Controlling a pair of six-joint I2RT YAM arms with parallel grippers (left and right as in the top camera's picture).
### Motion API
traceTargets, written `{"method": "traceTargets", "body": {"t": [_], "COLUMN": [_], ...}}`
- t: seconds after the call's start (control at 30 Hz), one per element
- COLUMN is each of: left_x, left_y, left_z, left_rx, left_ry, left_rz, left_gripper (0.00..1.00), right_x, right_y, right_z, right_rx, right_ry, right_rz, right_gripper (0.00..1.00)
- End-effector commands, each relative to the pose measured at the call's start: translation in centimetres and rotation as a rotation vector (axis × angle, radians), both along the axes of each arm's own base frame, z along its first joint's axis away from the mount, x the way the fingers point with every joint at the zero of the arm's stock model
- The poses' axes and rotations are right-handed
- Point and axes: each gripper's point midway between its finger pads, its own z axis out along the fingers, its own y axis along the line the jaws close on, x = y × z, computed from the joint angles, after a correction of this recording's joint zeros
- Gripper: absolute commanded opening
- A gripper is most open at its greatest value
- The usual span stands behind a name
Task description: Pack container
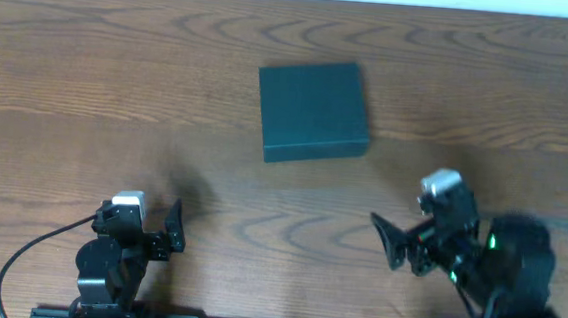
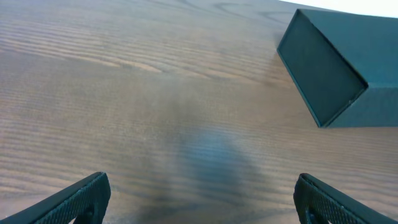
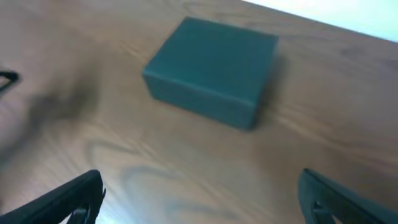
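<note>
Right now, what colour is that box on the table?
Dark teal, plain matte; the box shows best in the right wrist view.

- The overhead camera looks straight down on the wooden counter from well above, taking in its width from the near edge to the far edge.
- The left wrist camera sits low and close to the counter, facing the far edge past the left end effector. It catches only part of the container, off to its right.
- The right wrist camera rides higher, tilted down past the right end effector, with the whole container ahead.
- All three views share the container.
</note>
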Motion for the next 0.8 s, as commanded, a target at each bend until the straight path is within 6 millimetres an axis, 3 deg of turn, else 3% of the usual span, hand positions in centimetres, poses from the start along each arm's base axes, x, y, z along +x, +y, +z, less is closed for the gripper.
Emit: {"method": "traceTargets", "body": {"t": [0.0,0.23,0.33,0.77], "left_x": [0.0,0.0,0.0,0.0], "left_y": [0.2,0.2,0.2,0.2], "left_z": [-0.5,-0.5,-0.5,-0.5], "left_rx": [-0.011,-0.011,-0.011,-0.011], "left_ry": [0.006,0.006,0.006,0.006], "left_rz": [0.018,0.018,0.018,0.018], "left_gripper": [0.95,0.96,0.95,0.95], "right_x": [-0.3,-0.5,-0.7,-1.0], "right_y": [-1.4,-1.5,-1.4,-0.8], "right_z": [-4.5,-10.3,-11.6,-11.8], "right_rx": [-0.056,0.053,0.076,0.095], "right_ry": [-0.03,-0.067,-0.068,-0.118], "right_rz": [-0.06,-0.12,-0.129,-0.102], "right_gripper": [0.99,0.99,0.99,0.99]}}
